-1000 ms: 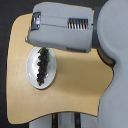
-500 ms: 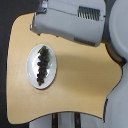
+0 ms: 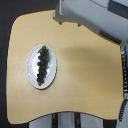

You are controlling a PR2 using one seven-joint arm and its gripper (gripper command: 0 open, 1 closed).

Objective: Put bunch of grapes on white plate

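One bunch of grapes (image 3: pixel 43 63) lies lengthwise inside the white plate (image 3: pixel 32 70) near the desk's (image 3: pixel 85 75) left edge, so I judge placement done, though I cannot tell my claw's state.

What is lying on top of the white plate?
The bunch of grapes lies along the middle of the white plate. The plate surface directly under the grapes is covered and cannot be seen.

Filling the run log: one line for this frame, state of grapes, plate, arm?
bunch of grapes: lying on white plate | arm: top of exterior view, apart from plate | gripper: not in view | table: tan
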